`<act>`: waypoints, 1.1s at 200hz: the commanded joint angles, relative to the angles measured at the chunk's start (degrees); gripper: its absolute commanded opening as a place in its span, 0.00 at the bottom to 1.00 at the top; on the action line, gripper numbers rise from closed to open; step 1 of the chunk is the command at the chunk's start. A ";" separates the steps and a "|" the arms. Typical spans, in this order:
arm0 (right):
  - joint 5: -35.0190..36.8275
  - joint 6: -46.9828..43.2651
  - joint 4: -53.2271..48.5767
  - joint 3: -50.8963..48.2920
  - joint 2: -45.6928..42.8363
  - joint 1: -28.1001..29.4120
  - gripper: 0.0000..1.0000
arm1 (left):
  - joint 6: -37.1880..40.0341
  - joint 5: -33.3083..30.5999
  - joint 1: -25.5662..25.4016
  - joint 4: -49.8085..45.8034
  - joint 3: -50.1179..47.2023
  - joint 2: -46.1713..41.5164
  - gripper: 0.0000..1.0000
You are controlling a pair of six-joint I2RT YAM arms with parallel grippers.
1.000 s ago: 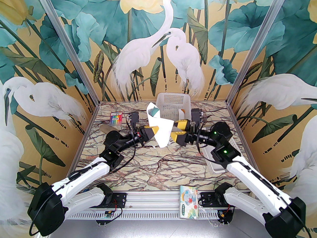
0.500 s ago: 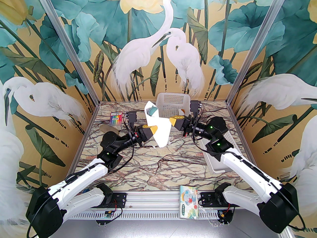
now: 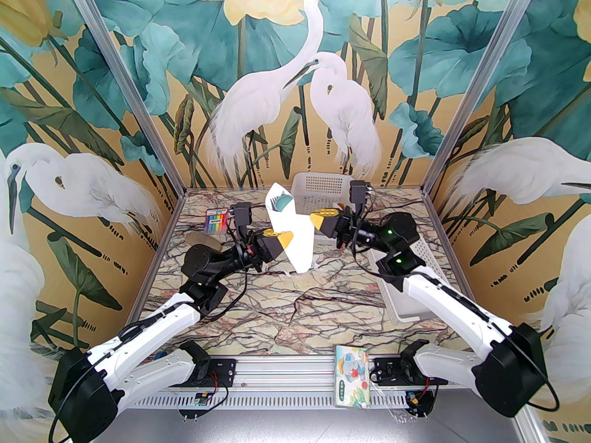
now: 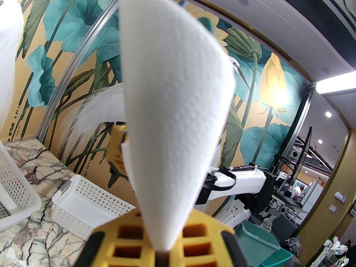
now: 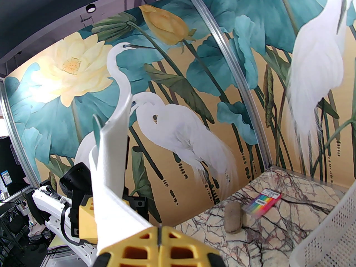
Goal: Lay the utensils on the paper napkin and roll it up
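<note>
The paper napkin (image 3: 298, 240) hangs in the air above the table's middle, curled into a loose cone. The teal heads of the utensils (image 3: 280, 202) poke out of its upper end. My left gripper (image 3: 283, 239) is shut on the napkin's left side. In the left wrist view the yellow fingers (image 4: 130, 232) pinch the narrow end of the white napkin (image 4: 172, 115). My right gripper (image 3: 317, 218) is shut on the napkin's right corner. The right wrist view has the napkin (image 5: 109, 182) rising from its closed fingers (image 5: 178, 249), with a teal utensil edge (image 5: 96, 133) beside it.
A white basket (image 3: 323, 185) stands at the back centre. Another white basket (image 3: 408, 300) lies under my right arm. A striped colour pack (image 3: 216, 220) and a tan oblong block (image 3: 197, 239) sit at the back left. A cartoon tissue pack (image 3: 352, 374) rests on the front rail.
My right gripper closed on the napkin's right corner. Both arms lifted and drew toward the back, carrying the napkin bundle slightly up and left.
</note>
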 commanded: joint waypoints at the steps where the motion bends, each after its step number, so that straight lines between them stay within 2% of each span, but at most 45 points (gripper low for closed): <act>1: 0.21 1.19 3.12 2.42 2.36 1.18 0.00 | -0.93 2.70 -0.05 5.62 2.32 0.38 0.00; 106: 0.61 1.52 6.50 6.39 9.15 7.48 0.00 | 0.87 1.01 -0.09 7.77 3.02 1.74 0.00; 185: 1.65 2.26 7.92 7.01 11.63 10.01 0.00 | 0.76 -0.63 -0.09 9.10 2.79 3.35 0.00; 194: 1.83 2.42 7.91 6.94 11.77 10.11 0.10 | 0.74 -0.81 -0.04 9.36 2.60 3.53 0.00; 220: 2.89 0.16 4.06 6.52 10.67 9.95 0.24 | 0.82 -1.81 -0.07 8.74 1.75 3.38 0.00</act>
